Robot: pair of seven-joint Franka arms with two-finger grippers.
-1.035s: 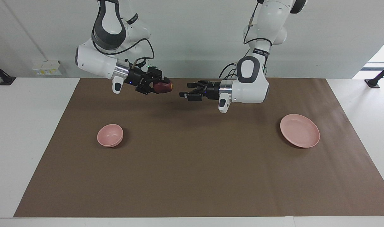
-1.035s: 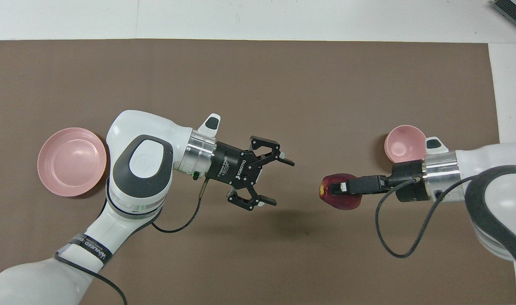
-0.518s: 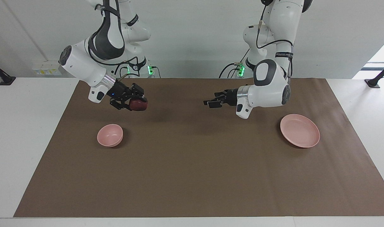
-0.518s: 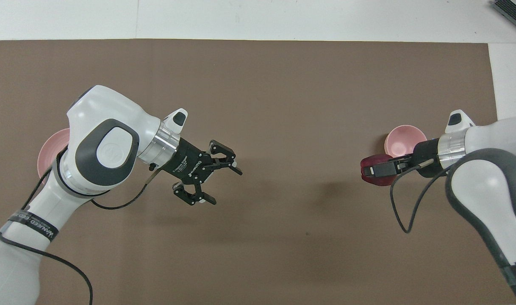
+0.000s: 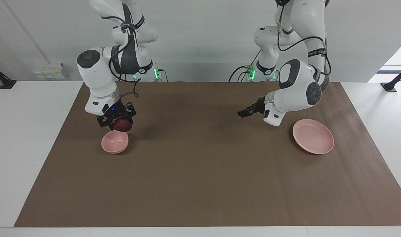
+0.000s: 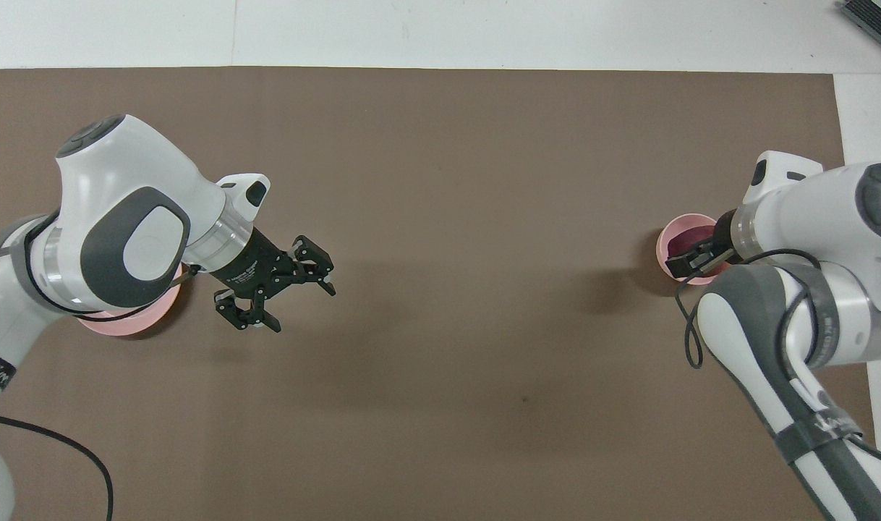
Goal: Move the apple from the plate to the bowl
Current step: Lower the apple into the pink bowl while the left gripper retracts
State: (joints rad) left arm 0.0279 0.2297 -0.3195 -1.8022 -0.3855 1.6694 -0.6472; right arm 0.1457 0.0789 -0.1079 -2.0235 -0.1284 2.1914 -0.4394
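Note:
The dark red apple [image 5: 123,125] hangs in the air, with my right gripper [image 5: 120,123] shut on it and pointing down. It is just over the small deep pink bowl [image 5: 115,142] at the right arm's end of the mat. In the overhead view the apple [image 6: 690,235] shows over the bowl's [image 6: 666,243] mouth, partly covered by the right gripper [image 6: 690,255]. The flat pink plate [image 5: 313,136] lies bare at the left arm's end. My left gripper [image 5: 240,113] is open and holds nothing, up in the air over the mat beside the plate [image 6: 122,327].
A brown mat [image 5: 200,171] covers most of the white table [image 5: 26,131]. The left arm's elbow [image 6: 122,239] hides much of the plate from above. A dark object [image 6: 874,18] lies at the table's corner farthest from the robots.
The right gripper has carried the apple from over the mat's middle to just above the bowl and turned to point down. The open left gripper has drawn back toward the plate.

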